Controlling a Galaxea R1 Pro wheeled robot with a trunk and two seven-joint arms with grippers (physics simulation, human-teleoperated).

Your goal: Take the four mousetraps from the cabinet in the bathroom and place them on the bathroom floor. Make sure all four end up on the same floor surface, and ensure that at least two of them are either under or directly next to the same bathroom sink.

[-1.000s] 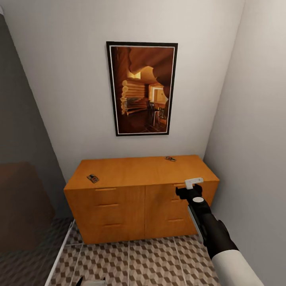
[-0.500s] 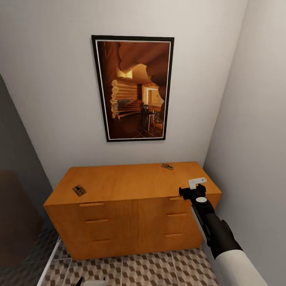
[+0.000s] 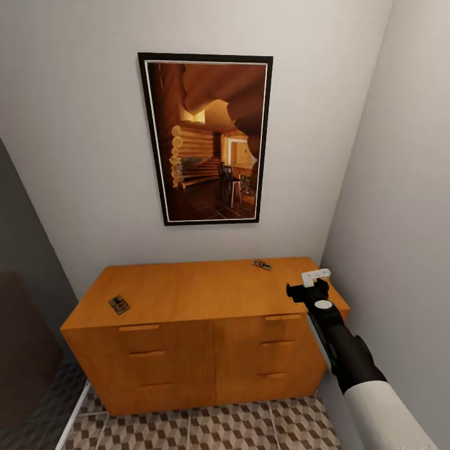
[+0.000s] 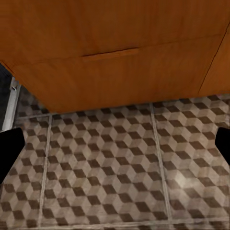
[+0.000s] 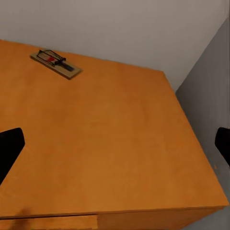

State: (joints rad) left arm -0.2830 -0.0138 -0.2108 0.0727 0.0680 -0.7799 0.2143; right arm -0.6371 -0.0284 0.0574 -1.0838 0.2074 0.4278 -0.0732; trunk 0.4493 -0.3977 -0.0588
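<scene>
The orange-brown cabinet (image 3: 187, 287) stands against the back wall, drawers shut. Two mousetraps lie on its top: one near the front left edge (image 3: 119, 304), one near the back right (image 3: 262, 265). The right wrist view has the back-right mousetrap (image 5: 56, 63) lying flat on the cabinet top (image 5: 143, 120), ahead of my open right gripper (image 5: 115, 148). My right gripper (image 3: 310, 281) hovers over the top's right end. My left gripper (image 4: 115, 148) is open and empty, low over the bathroom floor (image 4: 105, 163), facing the cabinet's drawer front (image 4: 115, 72). The bathroom sink is out of view.
A dark-framed picture (image 3: 206, 137) hangs above the cabinet. The right wall (image 3: 406, 219) runs close beside my right arm. A dark panel (image 3: 25, 325) stands to the left, with a white strip (image 3: 72, 419) along the tiled floor (image 3: 237, 425).
The whole view has closed in on the cabinet, so the camera moved. My right gripper has risen slightly over the cabinet's right end. Both mousetraps stay where they were.
</scene>
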